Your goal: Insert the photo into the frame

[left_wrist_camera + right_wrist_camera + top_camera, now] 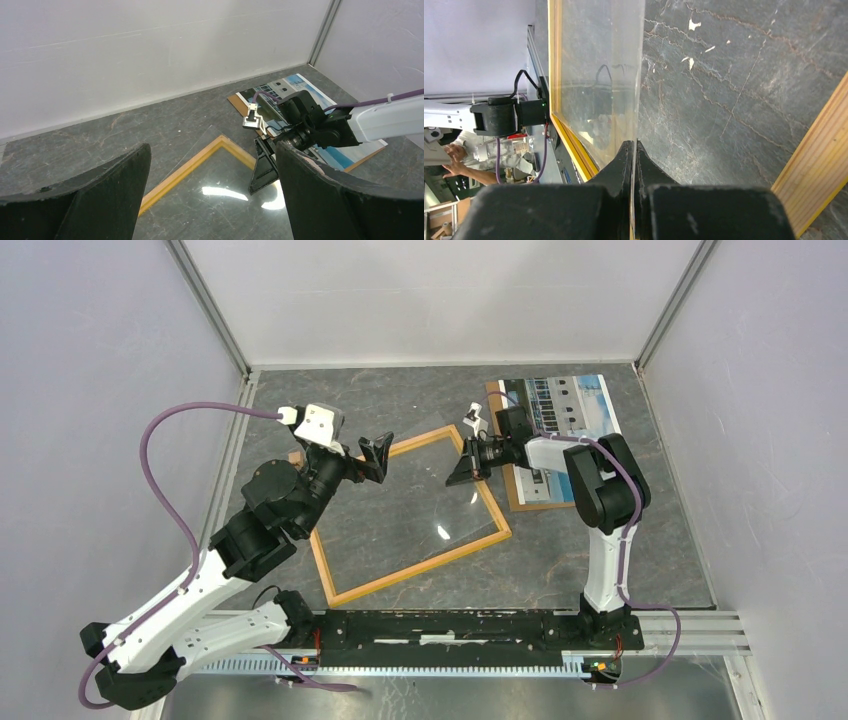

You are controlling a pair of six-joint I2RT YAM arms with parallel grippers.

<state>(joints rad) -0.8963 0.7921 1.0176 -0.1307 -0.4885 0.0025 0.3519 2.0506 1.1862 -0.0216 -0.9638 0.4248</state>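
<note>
Right claw (634, 147) clamps the clear sheet (599, 75), perhaps tilted, clearest wrist-side; left claw (210, 162) gapes.

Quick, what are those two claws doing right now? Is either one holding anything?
Left gripper: open, holding nothing.
Right gripper: closed, pinching the edge of the clear sheet.

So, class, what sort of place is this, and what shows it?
Probably a lab robot cell: pale panel walls enclose a dark marbled table, left arm and right arm bolted to a rail at its edge.
</note>
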